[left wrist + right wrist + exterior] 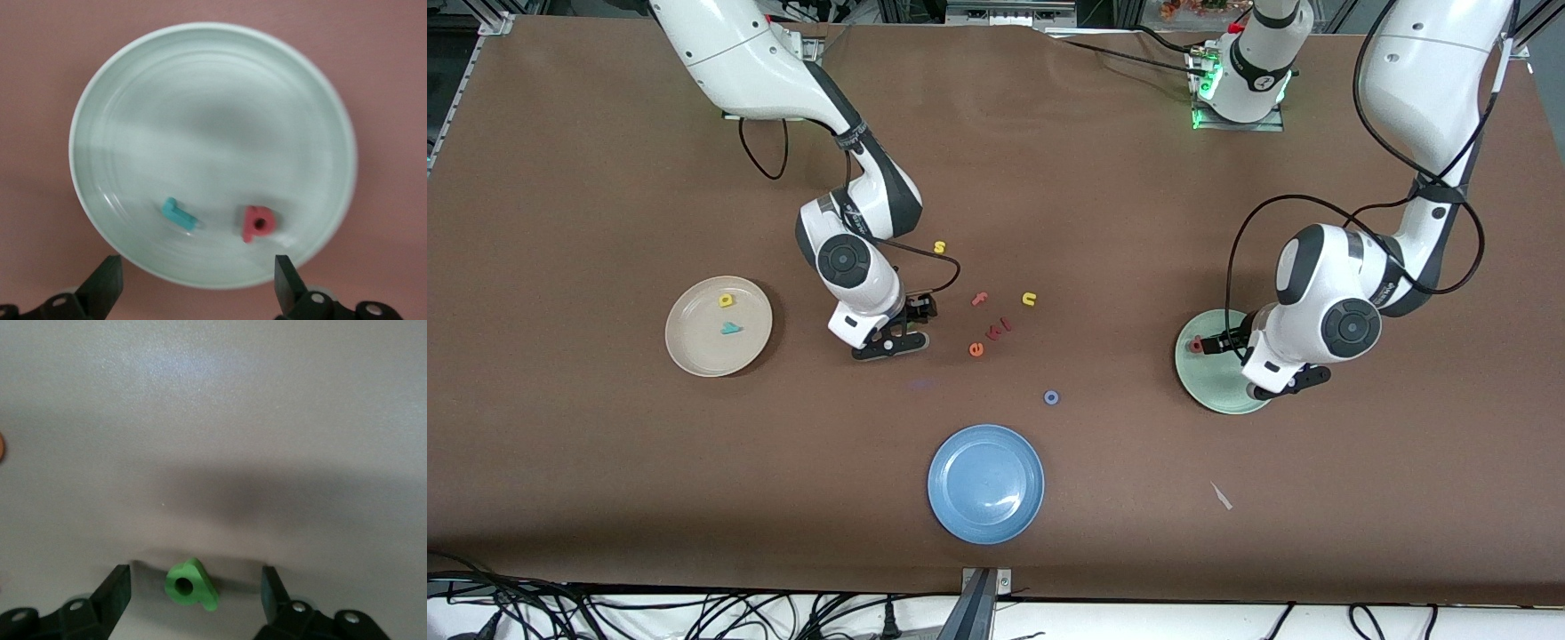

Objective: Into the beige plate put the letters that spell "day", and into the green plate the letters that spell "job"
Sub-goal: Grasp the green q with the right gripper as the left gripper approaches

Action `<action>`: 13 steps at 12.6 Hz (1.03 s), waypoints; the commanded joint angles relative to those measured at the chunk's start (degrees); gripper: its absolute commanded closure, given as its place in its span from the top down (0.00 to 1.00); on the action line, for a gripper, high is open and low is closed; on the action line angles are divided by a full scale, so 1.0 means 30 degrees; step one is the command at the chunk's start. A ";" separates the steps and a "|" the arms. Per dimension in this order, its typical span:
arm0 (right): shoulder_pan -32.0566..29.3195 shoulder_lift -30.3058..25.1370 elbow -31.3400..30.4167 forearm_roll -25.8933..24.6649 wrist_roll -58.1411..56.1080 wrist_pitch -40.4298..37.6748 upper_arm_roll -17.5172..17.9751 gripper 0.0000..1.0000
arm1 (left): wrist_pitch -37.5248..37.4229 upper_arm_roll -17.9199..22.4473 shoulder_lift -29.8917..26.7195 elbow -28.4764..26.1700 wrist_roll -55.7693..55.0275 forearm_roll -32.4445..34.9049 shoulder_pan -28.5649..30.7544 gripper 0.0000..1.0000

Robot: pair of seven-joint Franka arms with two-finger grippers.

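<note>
My right claw (193, 597) hangs low over the worktop (1049, 178), jaws spread either side of the green "a" (191, 585), which lies between them at six o'clock. My left claw (197, 283) is released over the green plate (213, 80), holding "j" (179, 213) and "b" (258, 223).

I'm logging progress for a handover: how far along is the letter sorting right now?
Done: yellow d and teal y lie in the beige plate; teal j and red b in the green plate, under the open left gripper. In hand: open right gripper straddles green a. Left: blue o, on the table.
</note>
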 commanded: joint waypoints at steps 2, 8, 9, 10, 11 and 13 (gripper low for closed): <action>0.0221 0.0355 0.0548 -0.0348 0.0130 -0.0130 -0.0049 0.71 | -0.1719 -0.0584 -0.0151 0.2479 0.0310 0.0042 -0.0823 1.00; 0.0484 0.0296 0.0313 -0.0348 0.0158 -0.0305 -0.0078 0.53 | -0.1455 -0.0554 0.2682 0.6456 0.0486 0.0159 -0.3580 1.00; 0.0543 0.0296 0.0313 -0.0348 0.0188 -0.0306 -0.0078 0.49 | -0.1368 -0.0555 0.3358 0.7366 0.0487 0.0159 -0.3726 1.00; 0.0631 0.0296 0.0313 -0.0348 0.0188 -0.0306 -0.0078 0.45 | -0.0990 -0.0555 0.3771 0.7636 0.0487 0.0159 -0.3843 1.00; 0.0661 0.0296 0.0313 -0.0348 0.0188 -0.0306 -0.0078 0.41 | 0.0435 -0.0555 0.4123 0.7639 0.0458 0.0159 -0.4018 1.00; 0.0778 0.0296 0.0255 -0.0348 0.0188 -0.0306 -0.0107 0.31 | 0.2842 -0.0380 0.5090 0.7581 0.0341 0.0217 -0.5010 1.00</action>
